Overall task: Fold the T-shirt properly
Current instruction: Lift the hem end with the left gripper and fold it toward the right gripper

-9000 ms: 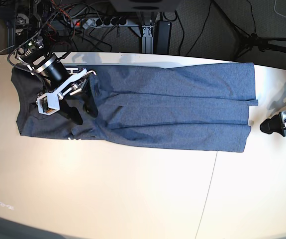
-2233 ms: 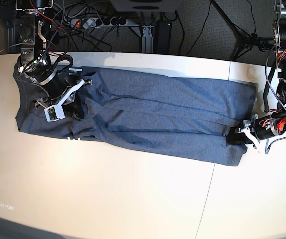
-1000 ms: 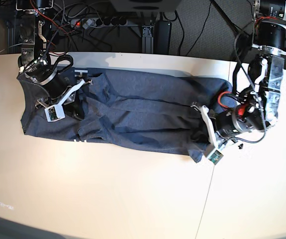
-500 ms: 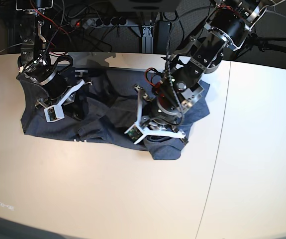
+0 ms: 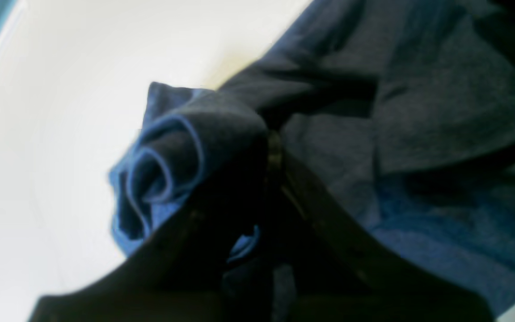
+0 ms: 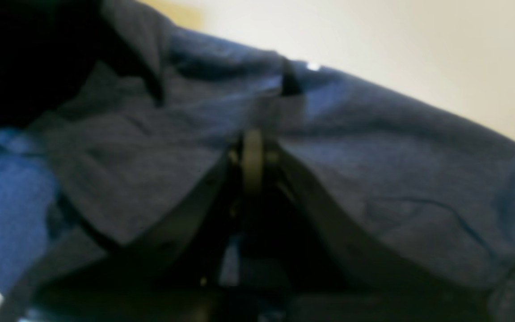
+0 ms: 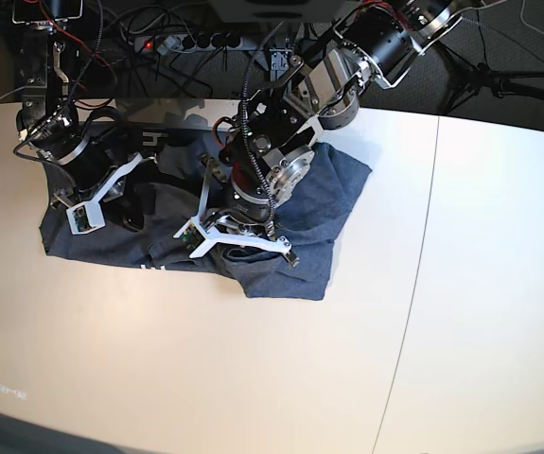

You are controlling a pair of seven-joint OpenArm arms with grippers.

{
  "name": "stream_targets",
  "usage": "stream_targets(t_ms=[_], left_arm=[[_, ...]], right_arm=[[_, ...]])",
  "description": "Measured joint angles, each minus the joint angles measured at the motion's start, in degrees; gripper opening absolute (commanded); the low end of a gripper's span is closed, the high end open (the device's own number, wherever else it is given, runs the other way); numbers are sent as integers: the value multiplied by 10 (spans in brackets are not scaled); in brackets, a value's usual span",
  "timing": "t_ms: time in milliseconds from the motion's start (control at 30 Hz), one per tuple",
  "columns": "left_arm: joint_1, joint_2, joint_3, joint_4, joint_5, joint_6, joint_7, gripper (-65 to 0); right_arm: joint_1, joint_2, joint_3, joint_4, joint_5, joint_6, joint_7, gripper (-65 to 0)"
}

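- Where the base view looks straight down, the T-shirt (image 7: 290, 213) lies bunched on the far left part of the white table (image 7: 461, 312), its right end doubled over toward the middle in a thick, rumpled fold.
- White lettering (image 7: 154, 142) shows on the cloth near its far left edge; a second scrap of white print peeks out at the near hem.
- Left gripper (image 7: 238, 236): reaches in from the far side, over the folded-back cloth, jaws closed on a pinch of the T-shirt. In its wrist view the fabric rolls up in a curl (image 5: 168, 170) just at the closed tips, with bare table to the left of the roll.
- Right gripper (image 7: 125, 203): sits over the left end of the T-shirt, jaws closed on the cloth. Its wrist view shows fabric drawn into creases that meet at the shut tips (image 6: 252, 156), with pale table beyond the far hem.
- The two grippers are near each other, both on the left half of the table, with a stretch of wrinkled cloth between them.
- The table to the right of the T-shirt carries nothing but a thin seam line (image 7: 413, 312) running near to far.
- A power strip (image 7: 191, 42) and tangled cables (image 7: 366, 57) lie on the dark floor beyond the far edge.
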Motion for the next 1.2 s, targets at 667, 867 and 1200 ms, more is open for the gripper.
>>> stream_targets(t_ms=[667,867,1200], left_arm=[[0,45,0,-36,5,4,1,-346],[0,50,0,-36,-1,0,13,-324],[-31,51,91,-36,-9,0,41,-324]], right_arm=[[0,9,0,0,14,0,0,-650],[0,9,0,0,14,0,0,-650],[0,9,0,0,22,0,0,-650]])
